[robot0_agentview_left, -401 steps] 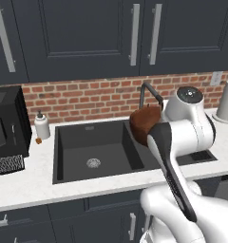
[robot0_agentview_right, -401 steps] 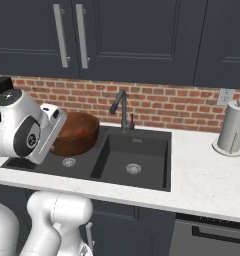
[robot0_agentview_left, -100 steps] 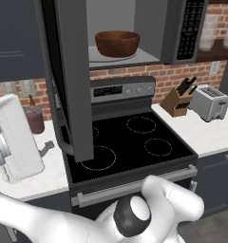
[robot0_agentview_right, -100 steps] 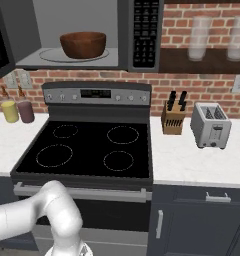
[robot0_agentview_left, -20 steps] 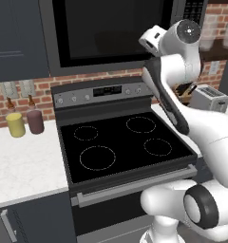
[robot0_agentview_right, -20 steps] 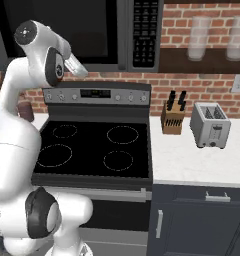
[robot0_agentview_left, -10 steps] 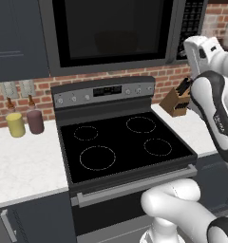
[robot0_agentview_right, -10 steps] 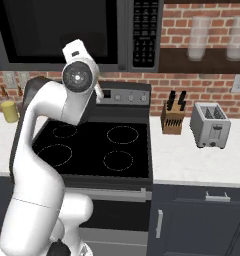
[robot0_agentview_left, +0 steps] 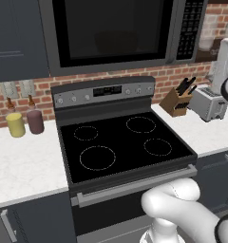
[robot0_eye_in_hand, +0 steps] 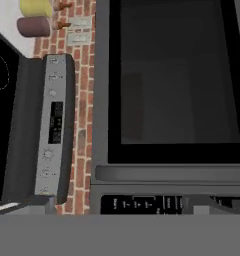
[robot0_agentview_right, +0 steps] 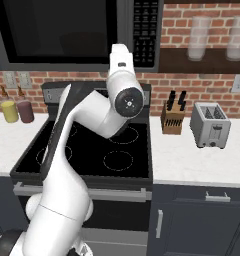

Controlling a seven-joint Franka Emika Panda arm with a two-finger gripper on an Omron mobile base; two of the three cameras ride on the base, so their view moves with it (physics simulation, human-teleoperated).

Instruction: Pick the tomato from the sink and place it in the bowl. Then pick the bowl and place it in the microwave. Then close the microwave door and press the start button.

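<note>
With its wide dark grey microwave door swung shut, the large dark grey built-in microwave sits above the black glass-top stove, and the big dark glass window shows nothing clear of what is inside. A black keypad strip runs down the right end of the microwave; in the hand view that strip lies along the bottom, just beyond the long bar handle of the door. The white arm rises over the stove with its wrist lifted in front of the lower edge of the microwave near the keypad. The tool's fingertips cannot be made out in any view, but its jaws are spread wide and released, grasping nothing.

On the white tabletop left of the stove stand a yellow cylindrical jar and a dark maroon cylindrical jar, side by side against the red brick wall. Right of the stove sit a wooden knife block and a silver two-slot toaster.
</note>
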